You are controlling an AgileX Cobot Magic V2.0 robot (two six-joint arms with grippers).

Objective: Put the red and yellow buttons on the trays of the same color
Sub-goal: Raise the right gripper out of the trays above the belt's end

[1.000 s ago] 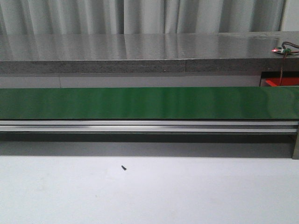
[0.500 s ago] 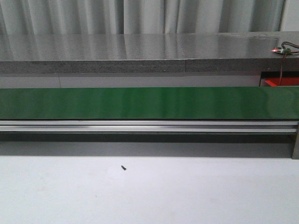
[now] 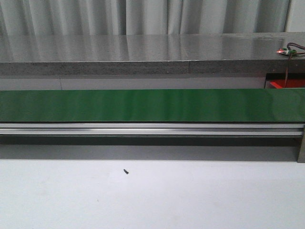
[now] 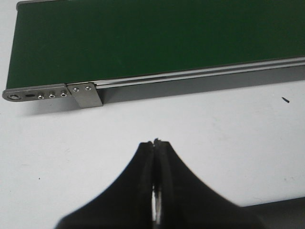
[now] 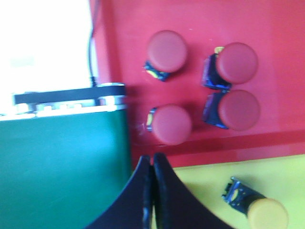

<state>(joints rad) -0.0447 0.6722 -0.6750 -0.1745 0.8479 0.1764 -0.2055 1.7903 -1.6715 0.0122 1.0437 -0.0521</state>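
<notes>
A long green conveyor belt runs across the white desk in the front view, with a silver rail along its near edge and a small dark screw lying on the desk in front of it. Neither arm shows in that view. In the left wrist view the left claw hangs over bare desk just beside the belt's end, its jaws pressed together and holding nothing. In the right wrist view the right claw is likewise fully closed and empty, above the edge where the belt meets the trays. Four red buttons sit on the red tray, two of them touching. One yellow button lies on the adjoining yellow tray.
</notes>
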